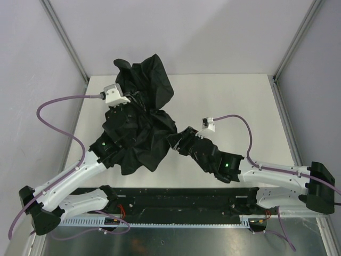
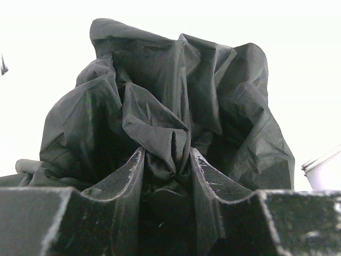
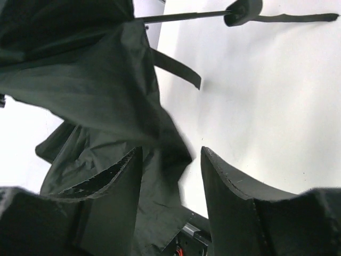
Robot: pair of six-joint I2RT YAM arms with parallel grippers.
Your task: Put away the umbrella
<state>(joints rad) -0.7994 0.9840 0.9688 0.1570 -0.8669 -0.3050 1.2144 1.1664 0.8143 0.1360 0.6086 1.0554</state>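
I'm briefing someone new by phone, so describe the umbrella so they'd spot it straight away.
Start at the white table: above its left half hangs a crumpled matte black fabric umbrella. It's the only soft, wrinkled thing there, its cloth pinched in the left hand, unlike the hard black-and-white robot arms beside it.

A white table point(image 1: 240, 96) fills the middle of the frame, aluminium posts point(image 1: 65, 38) slanting at upper left and upper right; a black rail point(image 1: 181, 198) and slotted white duct point(image 1: 176, 220) run along the bottom
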